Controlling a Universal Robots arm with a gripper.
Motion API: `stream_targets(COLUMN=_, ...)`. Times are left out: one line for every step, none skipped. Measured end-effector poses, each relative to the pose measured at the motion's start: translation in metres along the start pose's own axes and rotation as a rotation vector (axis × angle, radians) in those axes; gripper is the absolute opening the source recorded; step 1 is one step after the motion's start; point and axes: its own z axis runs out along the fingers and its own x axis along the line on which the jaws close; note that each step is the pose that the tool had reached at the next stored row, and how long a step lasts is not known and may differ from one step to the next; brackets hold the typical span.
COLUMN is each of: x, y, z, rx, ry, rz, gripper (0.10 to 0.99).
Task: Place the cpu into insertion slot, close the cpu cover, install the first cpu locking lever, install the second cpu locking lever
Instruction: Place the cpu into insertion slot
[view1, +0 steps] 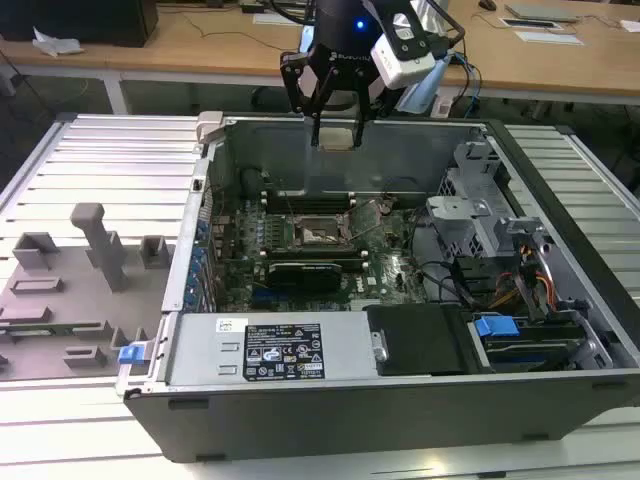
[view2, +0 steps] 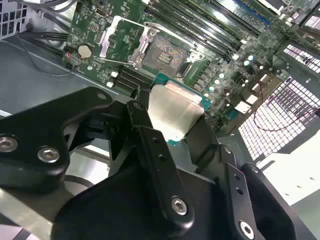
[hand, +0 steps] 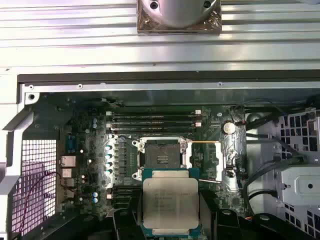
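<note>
So the gripper (view1: 337, 128) has the cpu (hand: 170, 204) clamped between its fingers (view2: 145, 132), hanging over the open computer case (view1: 300, 420), clear of the board. In the second wrist view the black fingers hide the chip's lower part. The insertion slot (hand: 161, 159) sits bare on the green motherboard (hand: 90, 165) with its contacts showing. The cpu cover (view2: 106, 42) is flipped open right beside it. There's faint print on the chip's top but I can't make it out, and the same goes for the sticker (view1: 285, 350) on the power supply box (view1: 200, 350).
</note>
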Motion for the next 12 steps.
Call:
stream_targets(x=0.0, y=0.0, z=0.0, rx=0.0, ry=0.0, rz=0.0, gripper=0.541)
stream_targets(x=0.0, y=0.0, z=0.0, rx=0.0, ry=0.0, rz=0.0, gripper=0.541)
stream_targets(x=0.0, y=0.0, z=0.0, rx=0.0, ry=0.0, rz=0.0, gripper=0.541)
stream_targets(x=0.0, y=0.0, z=0.0, rx=0.0, ry=-0.0001, rz=0.0, gripper=0.541)
stream_targets(x=0.0, y=0.0, z=0.0, rx=0.0, ry=0.0, rz=0.0, gripper=0.541)
stream_targets(x=0.0, y=0.0, z=0.0, rx=0.0, ry=0.0, rz=0.0, gripper=0.541)
stream_targets(x=0.0, y=0.0, z=0.0001, rx=0.0, ry=0.0, rz=0.0, gripper=0.541)
stream_targets(x=0.0, y=0.0, z=0.0006, rx=0.0, ry=0.0, rz=0.0, gripper=0.541)
stream_targets(x=0.0, y=-0.0001, z=0.0012, rx=0.0, ry=0.0, rz=0.0, gripper=0.541)
stream_targets(x=-0.0001, y=-0.0002, z=0.0023, rx=0.0, ry=0.0, rz=0.0, gripper=0.541)
stream_targets(x=-0.0001, y=-0.0003, z=0.0033, rx=0.0, ry=-0.0001, rz=0.0, gripper=0.541)
stream_targets(x=-0.0001, y=-0.0003, z=0.0038, rx=0.0, ry=0.0, rz=0.0, gripper=0.541)
